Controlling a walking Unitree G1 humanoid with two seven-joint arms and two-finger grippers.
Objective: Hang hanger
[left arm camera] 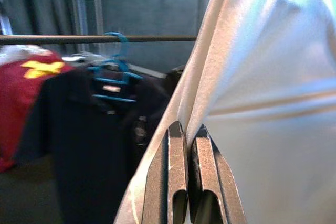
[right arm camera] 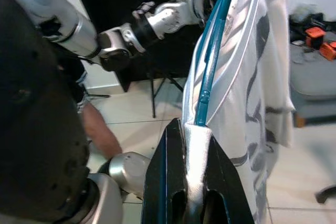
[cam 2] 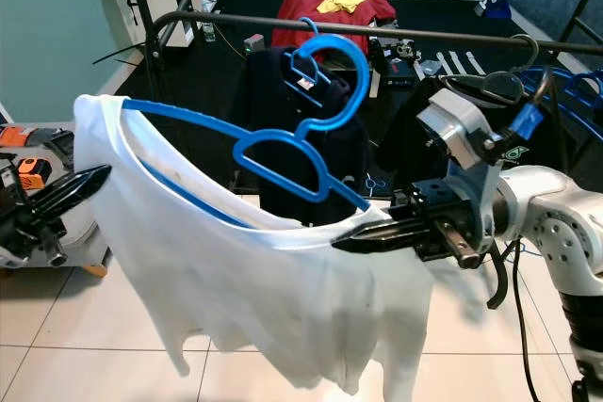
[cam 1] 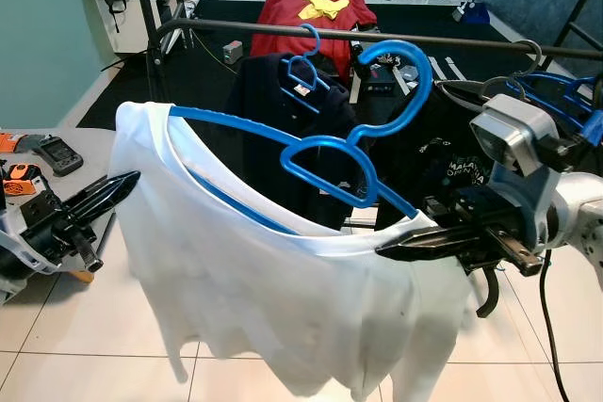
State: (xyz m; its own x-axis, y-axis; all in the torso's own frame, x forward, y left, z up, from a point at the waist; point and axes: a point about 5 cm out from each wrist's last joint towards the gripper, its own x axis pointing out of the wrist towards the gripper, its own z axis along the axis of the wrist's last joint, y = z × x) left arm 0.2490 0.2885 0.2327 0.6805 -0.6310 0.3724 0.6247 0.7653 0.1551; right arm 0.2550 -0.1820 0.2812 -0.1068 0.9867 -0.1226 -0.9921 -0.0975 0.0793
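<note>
A blue hanger carries a white T-shirt and hangs tilted in front of the dark clothes rail. Its hook sits just below the rail, not over it. My left gripper is shut on the shirt's left shoulder; in the left wrist view the fingers pinch the fabric edge. My right gripper is shut on the shirt's right shoulder over the hanger's end. In the right wrist view white cloth and the blue hanger arm run between the closed fingers.
A dark shirt hangs on another blue hanger on the rail. More blue hangers and dark clothes hang to the right. A red garment lies behind. A grey table with tools stands at the left.
</note>
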